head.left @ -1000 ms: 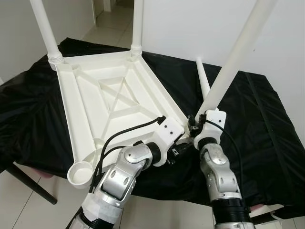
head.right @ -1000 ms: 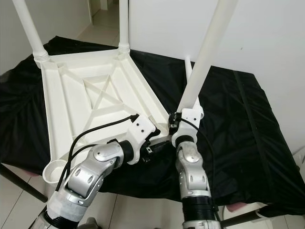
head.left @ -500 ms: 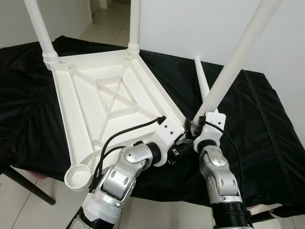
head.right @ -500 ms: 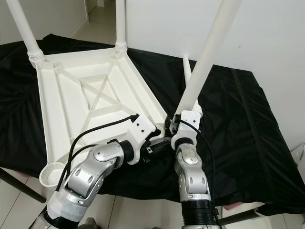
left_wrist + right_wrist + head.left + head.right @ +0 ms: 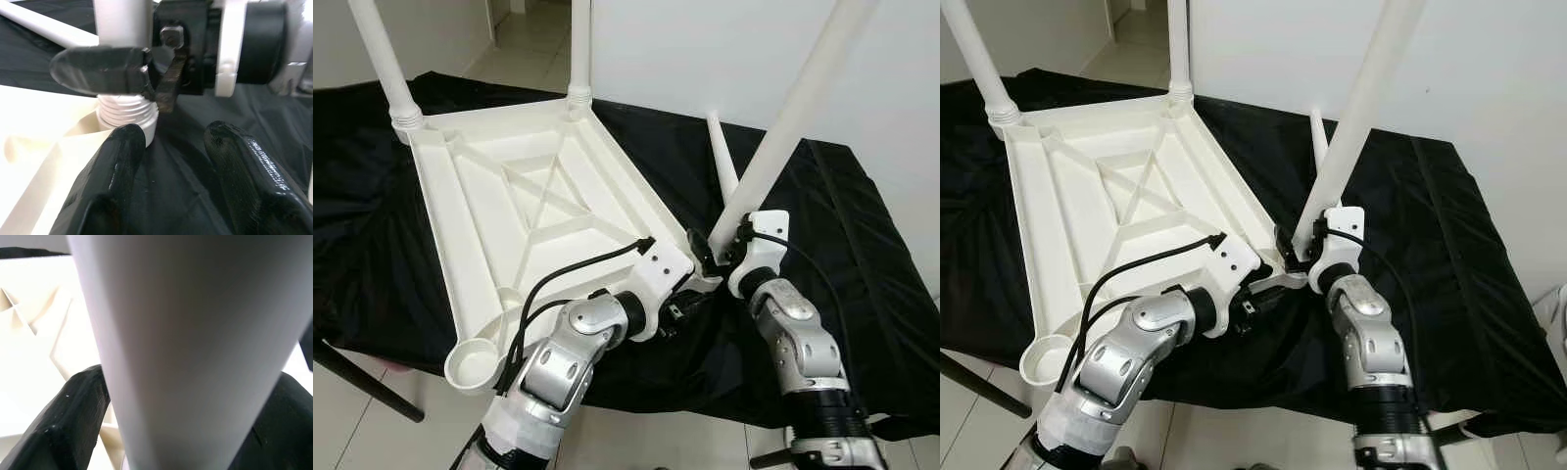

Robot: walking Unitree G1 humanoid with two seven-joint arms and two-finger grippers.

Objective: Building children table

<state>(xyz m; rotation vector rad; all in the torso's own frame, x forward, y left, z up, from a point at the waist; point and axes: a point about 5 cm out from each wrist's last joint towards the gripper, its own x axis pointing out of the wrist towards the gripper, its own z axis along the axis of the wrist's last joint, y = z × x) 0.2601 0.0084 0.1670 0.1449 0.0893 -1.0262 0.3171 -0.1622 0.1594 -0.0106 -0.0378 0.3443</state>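
Plastic, light and stiff but slick, the leg [image 5: 793, 117] is clamped low by the right gripper [image 5: 722, 257] above its tabletop [image 5: 509, 225] socket; left gripper [image 5: 171, 161] apart beside it.

You are looking along the left gripper [image 5: 171, 181], its two black fingers [image 5: 115, 176] spread apart over the black cloth [image 5: 181, 161]. Ahead stands a white table leg [image 5: 122, 22], its threaded base [image 5: 128, 110] seated at the corner of the white tabletop [image 5: 44, 161]. The right gripper [image 5: 146, 73] clasps that leg just above the threads. One left finger sits just beside the threaded base; contact cannot be confirmed.
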